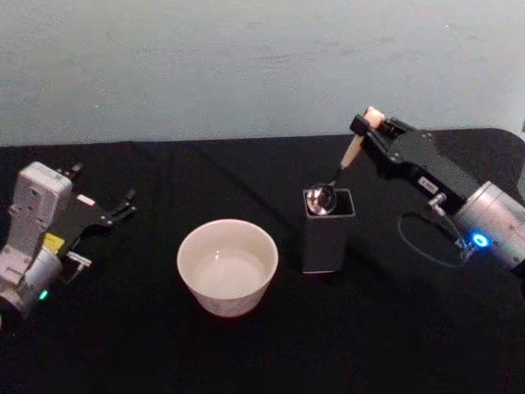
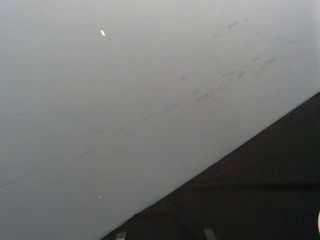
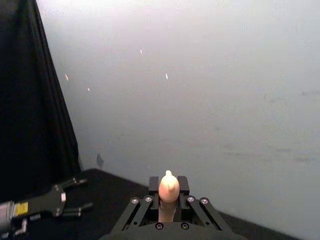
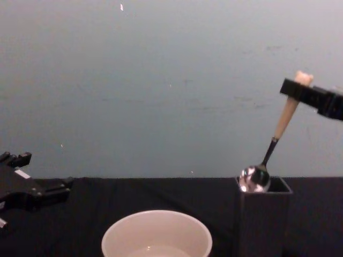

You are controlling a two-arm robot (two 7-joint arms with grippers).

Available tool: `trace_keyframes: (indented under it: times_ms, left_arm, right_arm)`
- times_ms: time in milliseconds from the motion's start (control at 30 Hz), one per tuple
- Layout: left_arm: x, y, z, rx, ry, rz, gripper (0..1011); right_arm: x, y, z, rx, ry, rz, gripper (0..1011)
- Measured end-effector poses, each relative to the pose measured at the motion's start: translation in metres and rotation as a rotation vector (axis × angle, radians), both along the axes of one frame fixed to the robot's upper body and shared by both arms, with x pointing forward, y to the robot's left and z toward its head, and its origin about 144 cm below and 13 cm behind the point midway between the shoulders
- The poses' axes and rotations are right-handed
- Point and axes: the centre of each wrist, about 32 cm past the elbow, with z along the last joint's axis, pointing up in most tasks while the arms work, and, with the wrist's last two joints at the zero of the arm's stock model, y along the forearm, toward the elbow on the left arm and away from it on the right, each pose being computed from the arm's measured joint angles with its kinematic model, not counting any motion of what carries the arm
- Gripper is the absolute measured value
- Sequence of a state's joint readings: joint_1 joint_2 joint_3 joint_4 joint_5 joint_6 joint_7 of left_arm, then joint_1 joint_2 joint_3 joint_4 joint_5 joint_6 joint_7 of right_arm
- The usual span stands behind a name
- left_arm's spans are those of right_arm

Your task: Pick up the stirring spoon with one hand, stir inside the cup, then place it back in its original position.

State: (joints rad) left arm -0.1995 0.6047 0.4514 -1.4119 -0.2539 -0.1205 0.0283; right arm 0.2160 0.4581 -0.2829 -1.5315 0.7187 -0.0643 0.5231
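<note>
Looks like a robot lab test cell. Tabletop (image 1: 246,361) draped in black cloth, bare pale wall (image 1: 246,66) with scuff marks behind it, black curtain (image 3: 30,100) hanging beside the wall. Left pincer (image 1: 127,205) and right pincer (image 1: 367,125) on machine arms above the tabletop.

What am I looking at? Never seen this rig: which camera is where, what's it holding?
A two-armed robot at a black table. The head view looks down from above, the chest view looks across from the side, and each wrist view rides on one arm. On the table stand a cream cup and a dark holder box. The right gripper, fingers shut, holds the stirring spoon by its handle; the metal bowl sits at the box's open top. The left gripper is parked open at the left.
</note>
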Motion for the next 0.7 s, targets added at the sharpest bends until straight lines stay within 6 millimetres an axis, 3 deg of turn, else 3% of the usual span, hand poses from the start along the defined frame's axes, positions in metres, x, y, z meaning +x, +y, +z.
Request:
trace_keyframes:
  times_ms: [300,700]
  left_arm:
    - [0.000,0.000,0.000,0.000,0.000,0.000,1001]
    - [0.000,0.000,0.000,0.000,0.000,0.000,1001]
  right_arm:
    - [0.007,0.007,0.010,0.042,-0.060,-0.004,213]
    - [0.019,0.041,0.003,0.038,-0.058,0.101,213]
